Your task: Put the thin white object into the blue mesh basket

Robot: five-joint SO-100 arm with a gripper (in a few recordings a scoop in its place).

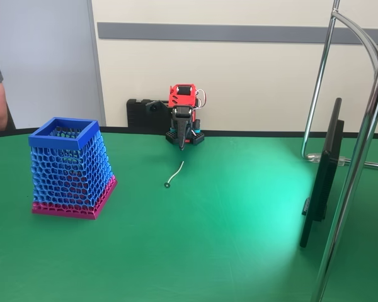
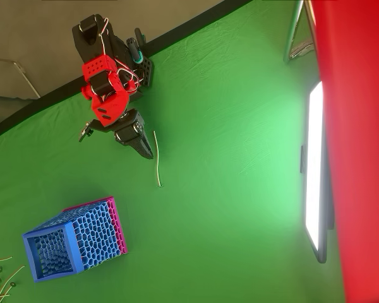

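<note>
One thin white object (image 1: 174, 174) lies flat on the green table (image 1: 227, 239), just in front of my gripper (image 1: 181, 142), which hangs pointing down, its jaws together on nothing. I should open, drop squarely over the strand's middle and pinch low. One blue mesh basket (image 1: 72, 168) stands well apart, at left in the fixed view.
</note>
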